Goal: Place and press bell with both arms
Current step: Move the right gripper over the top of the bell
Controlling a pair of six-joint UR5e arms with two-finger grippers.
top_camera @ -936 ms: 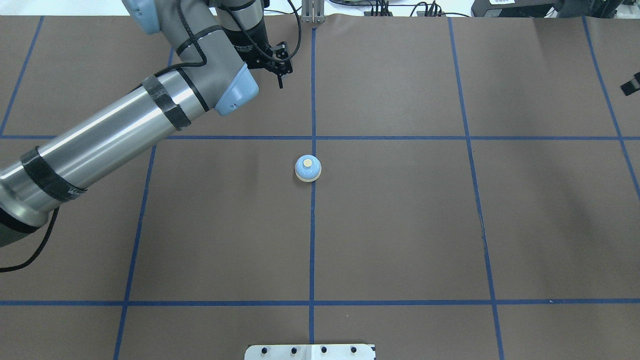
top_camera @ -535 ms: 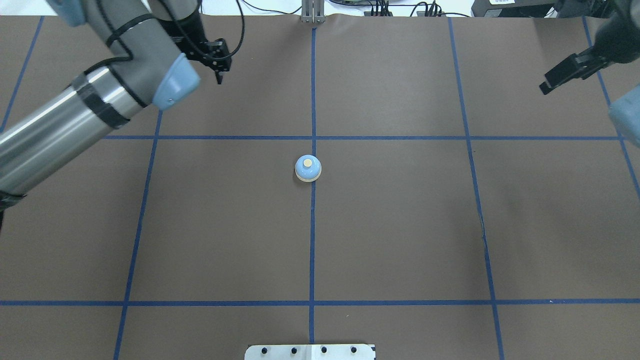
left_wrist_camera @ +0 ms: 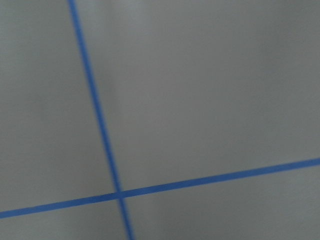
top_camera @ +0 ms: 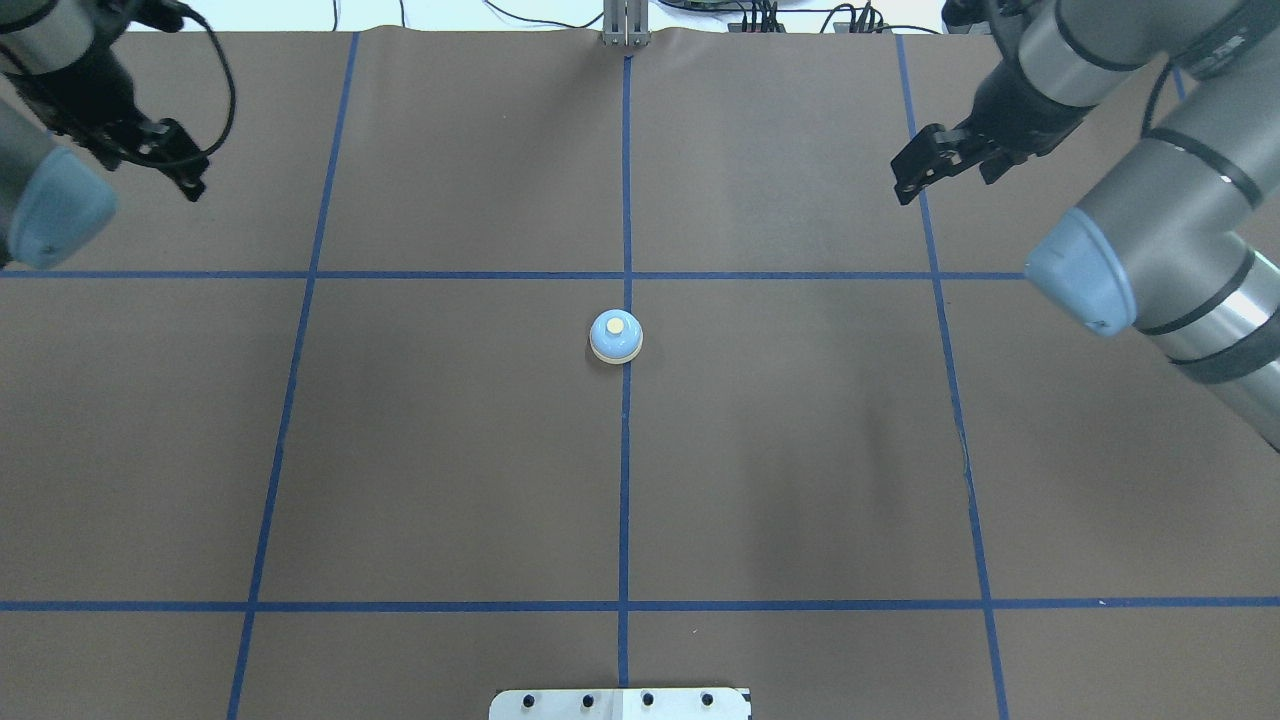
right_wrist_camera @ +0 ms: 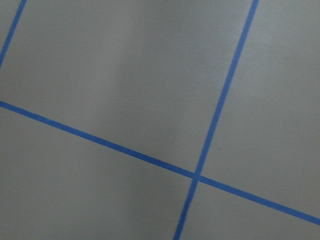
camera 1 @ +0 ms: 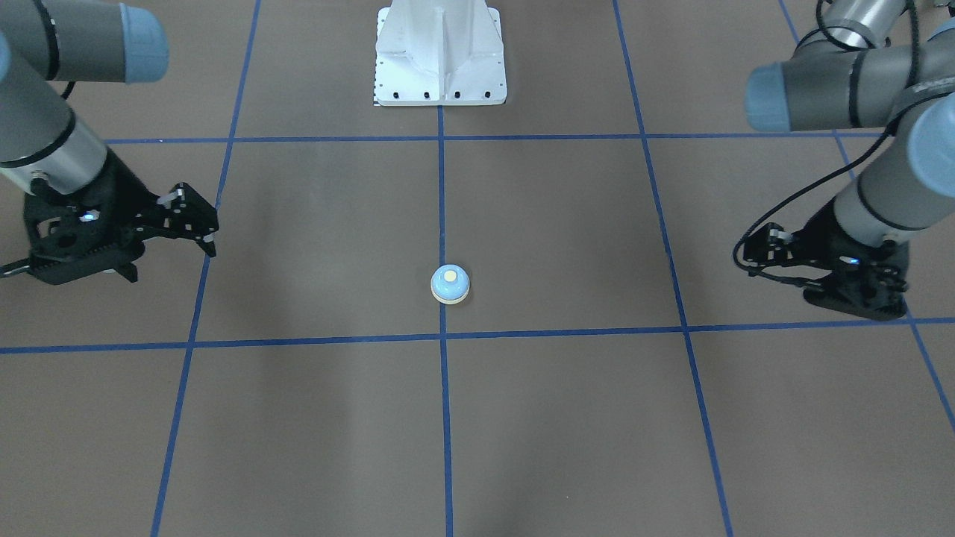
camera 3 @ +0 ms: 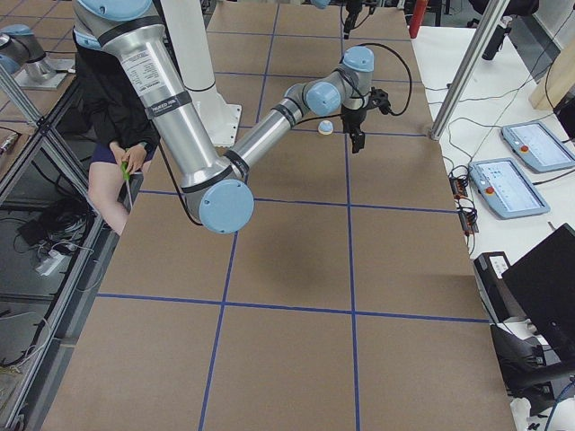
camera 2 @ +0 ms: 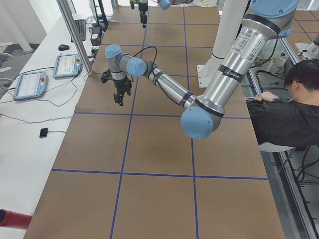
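Observation:
The light-blue bell (top_camera: pixel 616 336) with its cream button stands upright on the blue centre line, alone; it also shows in the front view (camera 1: pixel 450 284) and the right side view (camera 3: pixel 325 127). My left gripper (top_camera: pixel 190 185) hangs open and empty over the far left of the table, well away from the bell; in the front view it is on the right (camera 1: pixel 750 257). My right gripper (top_camera: pixel 903 188) is open and empty at the back right, also apart from the bell; in the front view it is on the left (camera 1: pixel 210 246). Both wrist views show only brown mat and blue tape.
The white bolted pedestal (top_camera: pixel 620 703) stands at the near table edge, at the top of the front view (camera 1: pixel 440 56). Blue tape lines grid the brown mat (top_camera: pixel 800 450). An operator (camera 2: pixel 284 114) sits beside the table; tablets (camera 2: pixel 30 84) lie on the side bench.
My left arm has swung from back centre out to the far left. My right arm has come in from the right edge toward the back right. The bell has not moved.

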